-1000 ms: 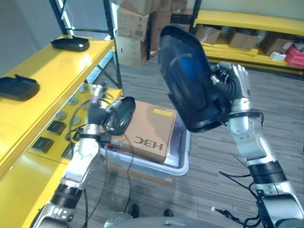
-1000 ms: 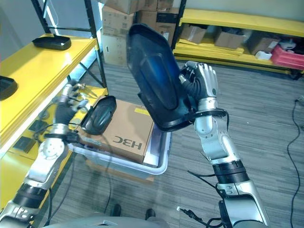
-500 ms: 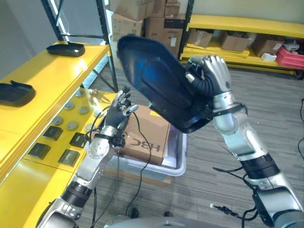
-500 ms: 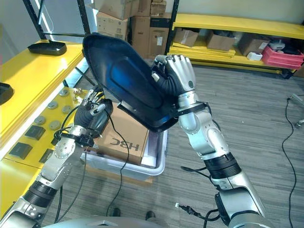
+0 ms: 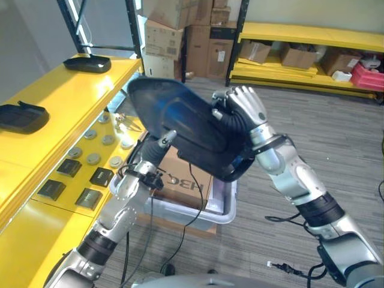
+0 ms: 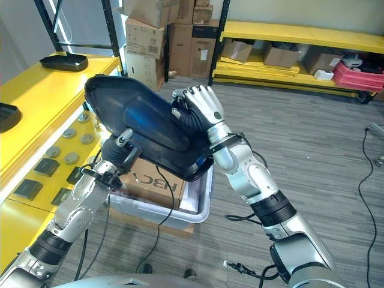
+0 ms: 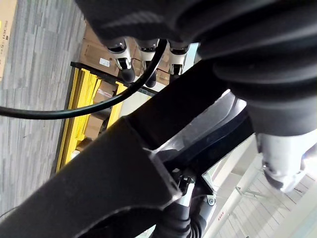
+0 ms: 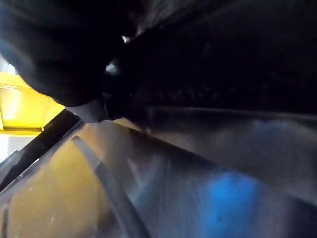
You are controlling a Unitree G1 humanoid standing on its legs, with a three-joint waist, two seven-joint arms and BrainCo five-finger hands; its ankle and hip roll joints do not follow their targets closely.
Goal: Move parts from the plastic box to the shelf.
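My right hand is shut on the edge of a large black shell-shaped part and holds it tilted in the air above the clear plastic box. A brown cardboard box lies in that plastic box. My left hand is open just under the part's lower edge, with straight fingers reaching up against its underside. The yellow shelf runs along the left. Two smaller black parts lie on its top.
Grey discs and dark square pieces lie on the lower yellow ledge beside the plastic box. A black rack post rises at the shelf's far end. Stacked cardboard boxes and a second yellow rack stand at the back.
The right hand has swung the big black part leftward and lower, tipping it flatter. The left hand has come up under the part's edge. The camera has shifted a little.
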